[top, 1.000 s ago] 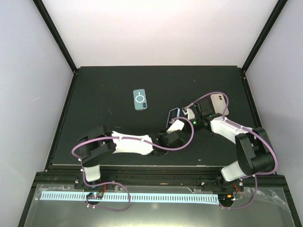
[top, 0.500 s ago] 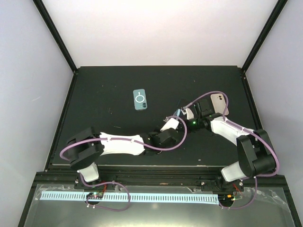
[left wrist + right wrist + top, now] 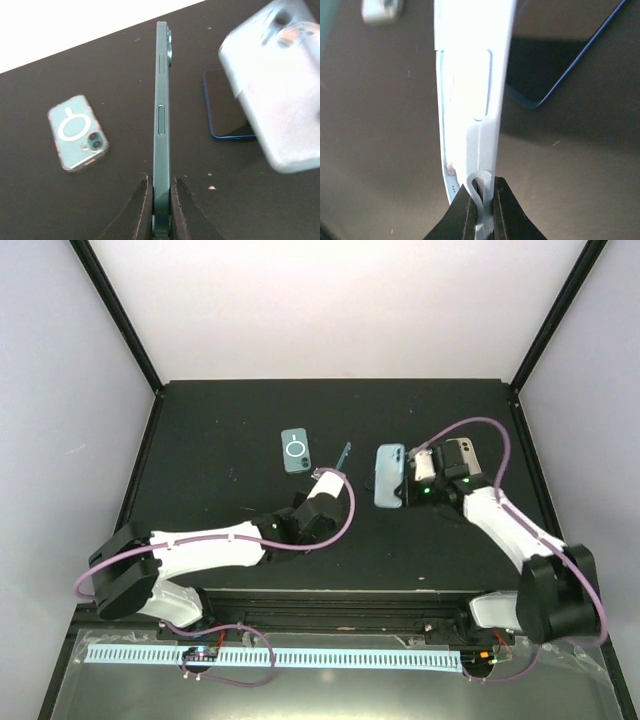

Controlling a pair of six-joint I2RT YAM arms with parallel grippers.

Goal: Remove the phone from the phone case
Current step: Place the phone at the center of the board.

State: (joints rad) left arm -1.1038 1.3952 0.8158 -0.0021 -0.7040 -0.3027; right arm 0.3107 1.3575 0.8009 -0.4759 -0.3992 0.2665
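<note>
Black tabletop (image 3: pixel 200 430) held a spare cased phone (image 3: pixel 295 451) at ten o'clock from the left gripper (image 3: pixel 338 472), clenched on the teal phone (image 3: pixel 344 453); right gripper (image 3: pixel 483 187) pinched the clear phone case (image 3: pixel 470 75)

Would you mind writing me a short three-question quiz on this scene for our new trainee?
1. True or false: the left gripper is shut on a green phone.
2. What does the right gripper hold? A) a pale phone case B) a charger C) nothing
3. Fill in: the cased phone with the ring lies flat on the ____.
Key: 1 true; 2 A; 3 table.
</note>
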